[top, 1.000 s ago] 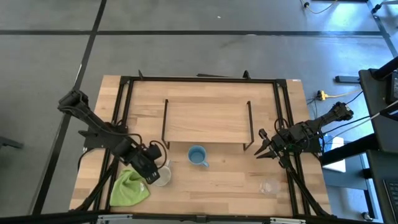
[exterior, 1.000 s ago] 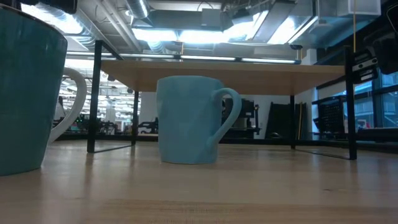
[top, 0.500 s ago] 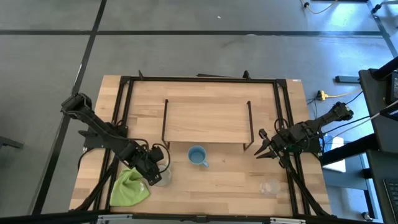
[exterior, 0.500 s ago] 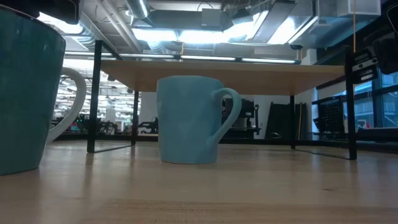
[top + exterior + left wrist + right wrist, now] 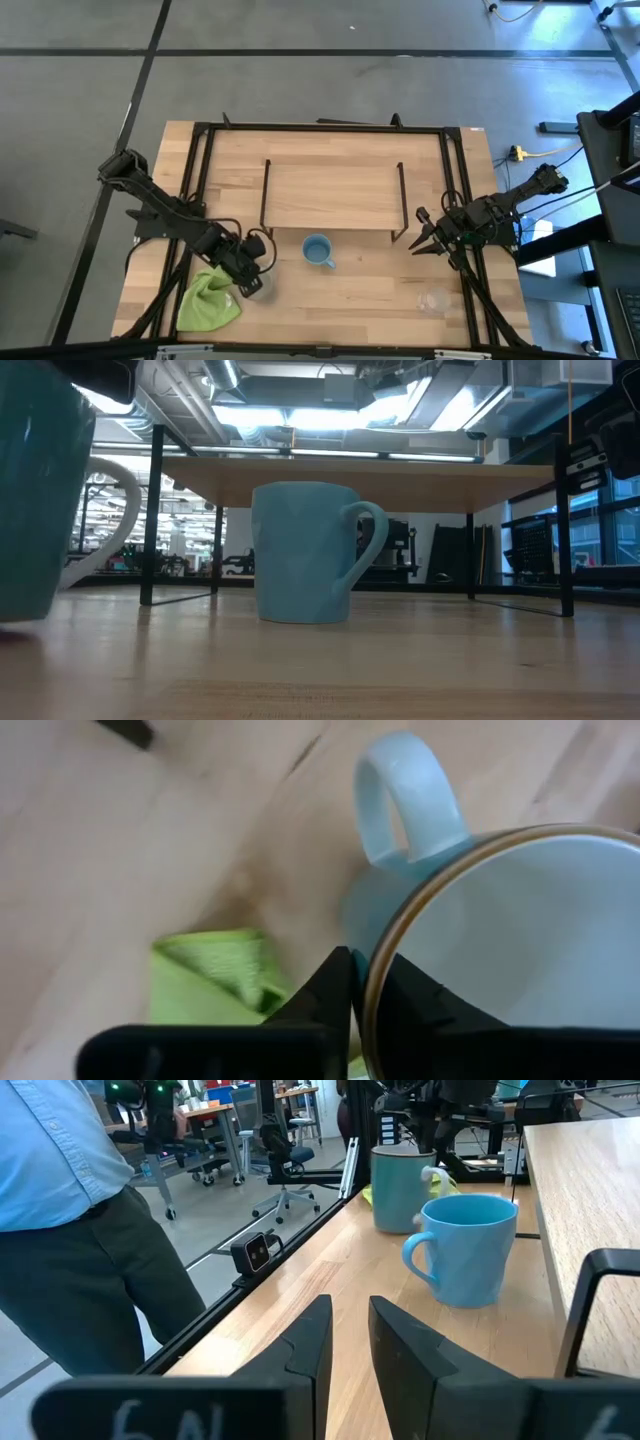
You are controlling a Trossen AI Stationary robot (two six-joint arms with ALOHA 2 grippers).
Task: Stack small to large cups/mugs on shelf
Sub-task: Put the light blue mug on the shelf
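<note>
The left gripper's (image 5: pixel 362 988) 2 fingers pinch the mug's (image 5: pixel 520 940) rim beside a green cloth (image 5: pixel 210 985).

Both arms were dark, almost black, built from slim jointed segments with black cables running along them. The left gripper (image 5: pixel 362 990) had two matte black wedge-shaped fingers on a black crossbar. The right gripper (image 5: pixel 345 1342) had similar black tapered fingers, and its crossbar carried pale handwritten marks.
</note>
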